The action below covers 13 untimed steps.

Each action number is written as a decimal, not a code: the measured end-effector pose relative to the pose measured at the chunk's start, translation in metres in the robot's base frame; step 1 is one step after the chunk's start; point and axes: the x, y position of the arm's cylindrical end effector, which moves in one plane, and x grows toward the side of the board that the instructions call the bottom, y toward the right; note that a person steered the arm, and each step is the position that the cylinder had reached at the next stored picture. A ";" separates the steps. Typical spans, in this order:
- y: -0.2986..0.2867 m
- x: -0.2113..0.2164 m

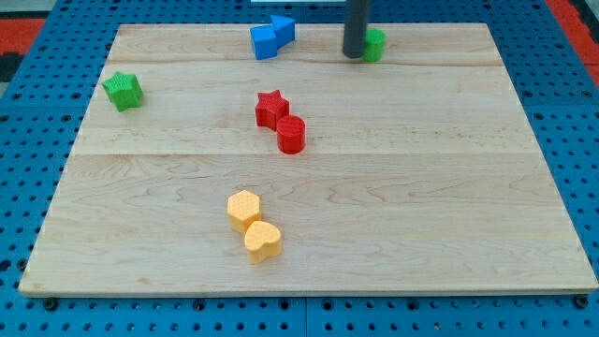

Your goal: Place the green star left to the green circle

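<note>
The green star [124,90] lies near the left edge of the wooden board, in the upper part of the view. The green circle [374,44] sits near the top edge, right of centre, partly hidden by my rod. My tip [354,54] rests on the board right against the green circle's left side. The star is far to the view's left of the tip and a little lower.
Two blue blocks [271,37], a cube and a triangle, touch each other at the top, left of my tip. A red star [271,108] and red cylinder [291,135] touch mid-board. A yellow hexagon [244,208] and yellow heart [263,241] lie lower down.
</note>
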 end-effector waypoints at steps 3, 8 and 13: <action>-0.130 0.016; -0.381 0.092; -0.268 0.076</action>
